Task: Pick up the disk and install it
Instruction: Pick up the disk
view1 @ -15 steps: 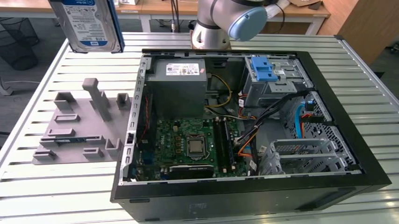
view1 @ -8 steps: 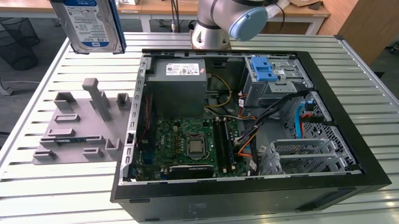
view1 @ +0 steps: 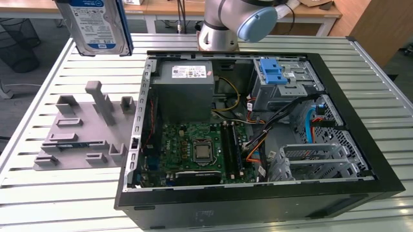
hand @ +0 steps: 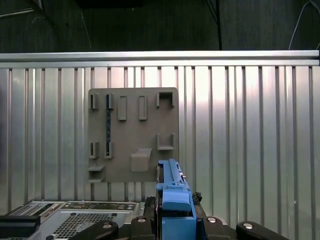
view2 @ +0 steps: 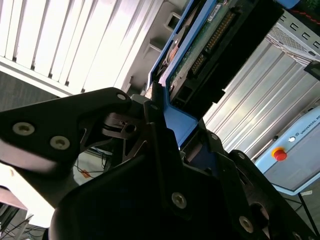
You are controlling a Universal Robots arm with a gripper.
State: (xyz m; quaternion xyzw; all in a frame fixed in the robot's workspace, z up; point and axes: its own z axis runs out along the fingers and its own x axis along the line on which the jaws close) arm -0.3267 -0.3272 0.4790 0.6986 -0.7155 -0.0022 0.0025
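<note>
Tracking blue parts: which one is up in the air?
The disk in its blue carrier, hanging above the table; the blue latch sits on the metal bay.

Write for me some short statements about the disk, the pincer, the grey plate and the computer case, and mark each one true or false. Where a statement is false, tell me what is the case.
1. The disk is up in the air, outside the computer case. True.
2. The pincer is open. False: it is shut on the disk's blue frame.
3. The grey plate lies inside the case. False: it lies on the slatted table beside the case, on the exterior view's left.
4. The case is open and its motherboard is in sight. True.
</note>
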